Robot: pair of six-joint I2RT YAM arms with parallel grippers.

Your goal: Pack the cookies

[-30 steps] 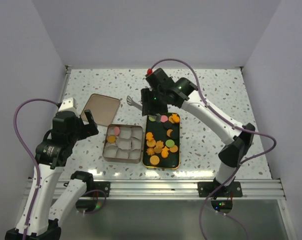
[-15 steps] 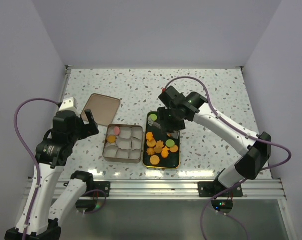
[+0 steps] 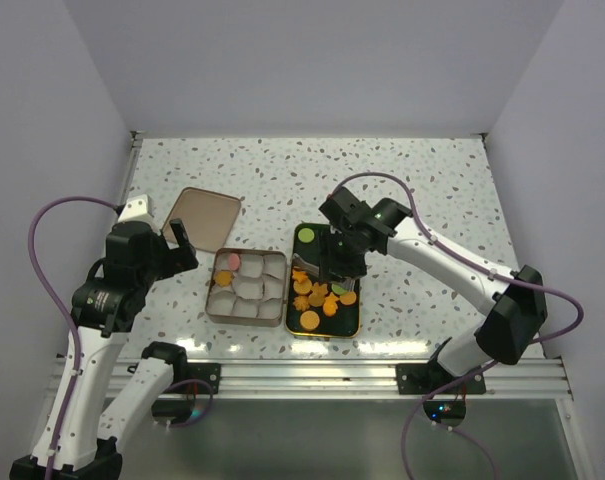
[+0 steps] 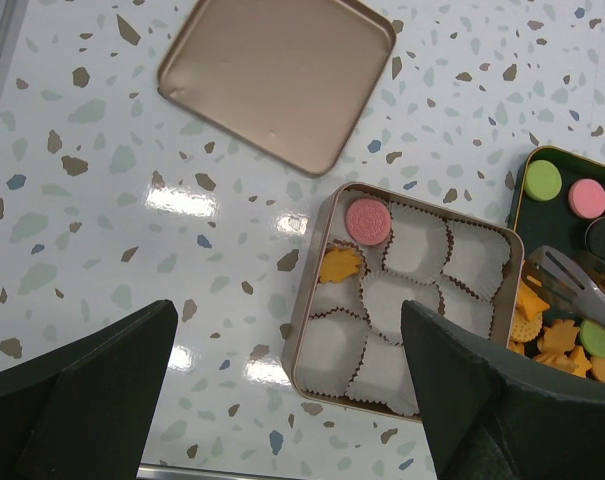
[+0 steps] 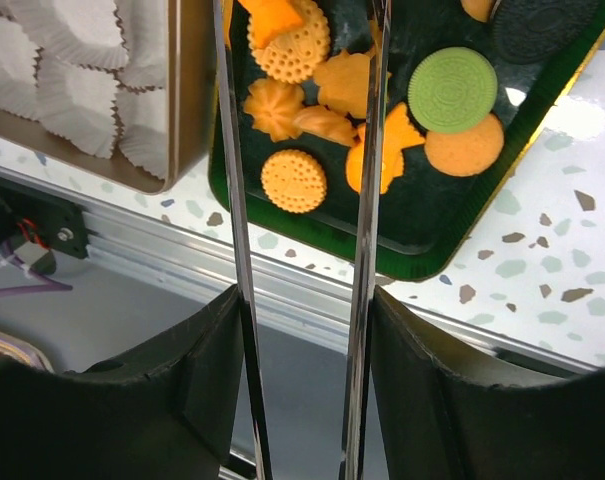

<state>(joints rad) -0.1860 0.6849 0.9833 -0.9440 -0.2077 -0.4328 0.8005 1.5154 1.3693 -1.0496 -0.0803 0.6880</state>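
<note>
Cookies [image 5: 294, 181]: small orange rounds and leaf shapes, plus green, pink and dark rounds, lay flat in green tray [image 5: 422, 220]. One pink round [image 4: 367, 220] and one orange leaf [image 4: 340, 265] sat in tin [image 4: 304, 320].

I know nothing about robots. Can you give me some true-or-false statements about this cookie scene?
1. The tin holds a pink cookie and an orange cookie. True.
2. The lid sits on the tin. False: it lies on the table, apart from it.
3. The right jaws hold metal tongs over the dark tray. True.
4. The left jaws grip a cookie. False: they stand open and empty.
5. Every cookie on the tray is orange. False: a green cookie and a dark cookie lie there too.
</note>
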